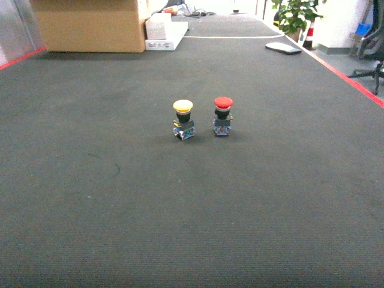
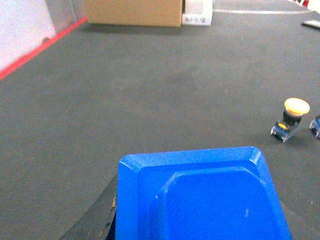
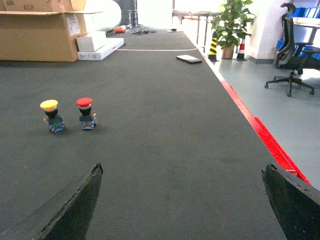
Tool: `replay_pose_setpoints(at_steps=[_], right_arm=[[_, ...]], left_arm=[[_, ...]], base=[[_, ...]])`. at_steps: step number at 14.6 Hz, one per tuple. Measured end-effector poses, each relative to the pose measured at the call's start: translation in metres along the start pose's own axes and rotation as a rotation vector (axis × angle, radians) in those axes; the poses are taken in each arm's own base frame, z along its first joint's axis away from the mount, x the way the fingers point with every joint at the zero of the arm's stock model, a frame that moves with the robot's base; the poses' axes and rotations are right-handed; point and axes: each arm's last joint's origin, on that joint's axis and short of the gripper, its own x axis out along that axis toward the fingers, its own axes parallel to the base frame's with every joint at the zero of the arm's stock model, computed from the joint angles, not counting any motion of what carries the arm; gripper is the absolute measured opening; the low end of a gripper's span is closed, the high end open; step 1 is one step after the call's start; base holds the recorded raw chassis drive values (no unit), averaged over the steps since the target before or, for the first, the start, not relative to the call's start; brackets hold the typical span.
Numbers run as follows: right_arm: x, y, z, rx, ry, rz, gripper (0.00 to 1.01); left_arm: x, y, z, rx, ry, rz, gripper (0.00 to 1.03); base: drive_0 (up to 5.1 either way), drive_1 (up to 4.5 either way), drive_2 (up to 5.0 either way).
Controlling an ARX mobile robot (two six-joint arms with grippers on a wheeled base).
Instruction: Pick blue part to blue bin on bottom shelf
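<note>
Left end effector (image 2: pixel 200 220) clamped on a blue plastic part (image 2: pixel 200 195); right end effector (image 3: pixel 182 200) spread apart.
Ahead on the dark mat-covered table (image 1: pixel 90 180) stand a yellow-capped pushbutton switch (image 1: pixel 183 119) and, just beside it, a red-capped pushbutton switch (image 1: pixel 222 116).

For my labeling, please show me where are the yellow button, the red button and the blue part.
yellow button (image 1: pixel 183 106), head view, on its yellow cap.
red button (image 1: pixel 223 102), head view, on its red cap.
blue part (image 2: pixel 210 200), left wrist view, on its top face.

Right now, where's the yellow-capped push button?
Head view: the yellow-capped push button stands mid-table on the dark mat, just left of the red-capped push button, apart from it.
</note>
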Motion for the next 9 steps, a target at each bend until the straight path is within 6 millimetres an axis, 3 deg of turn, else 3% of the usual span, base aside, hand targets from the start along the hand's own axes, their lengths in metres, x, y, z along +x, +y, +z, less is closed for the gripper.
replay_pose_setpoints(at_steps=[2, 4, 6, 9], right_arm=[[0.0, 0.0, 0.0, 0.0, 0.0, 0.0, 0.98], [0.0, 0.0, 0.0, 0.0, 0.0, 0.0, 0.98], [0.0, 0.0, 0.0, 0.0, 0.0, 0.0, 0.98], [0.0, 0.0, 0.0, 0.0, 0.0, 0.0, 0.98]], left_arm=[[-0.038, 0.003, 0.015, -0.024, -0.07, 0.008, 0.45], [-0.067, 0.002, 0.016, -0.032, -0.085, -0.008, 0.45], [-0.082, 0.003, 0.015, -0.042, -0.101, -0.012, 0.45], [-0.089, 0.007, 0.014, -0.053, -0.115, 0.009, 0.45]], base=[[0.0, 0.0, 0.0], [0.0, 0.0, 0.0], [0.0, 0.0, 0.0], [0.0, 0.0, 0.0]])
